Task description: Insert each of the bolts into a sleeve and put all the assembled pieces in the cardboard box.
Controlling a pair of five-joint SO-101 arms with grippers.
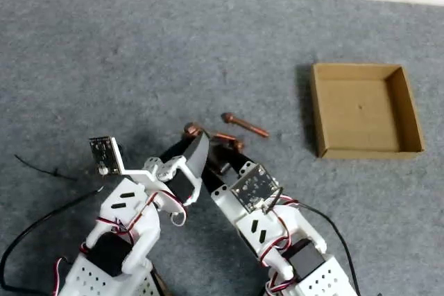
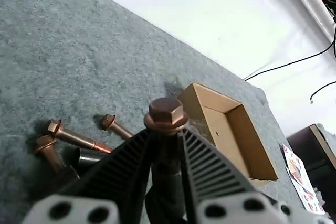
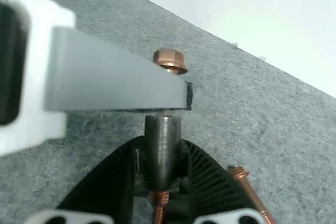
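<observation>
The left tool (image 2: 166, 136) grips a copper hex-head bolt (image 2: 166, 111). The right tool (image 3: 163, 156) clamps a dark cylindrical sleeve (image 3: 163, 129).

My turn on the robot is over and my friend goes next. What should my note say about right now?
Left gripper: shut on a bolt. Right gripper: shut on a sleeve; that bolt's thread pokes out its far end, so one piece looks assembled. Three loose bolts lie on the mat. The cardboard box is empty. Left to do: box this piece, then sleeve and box the others.
</observation>
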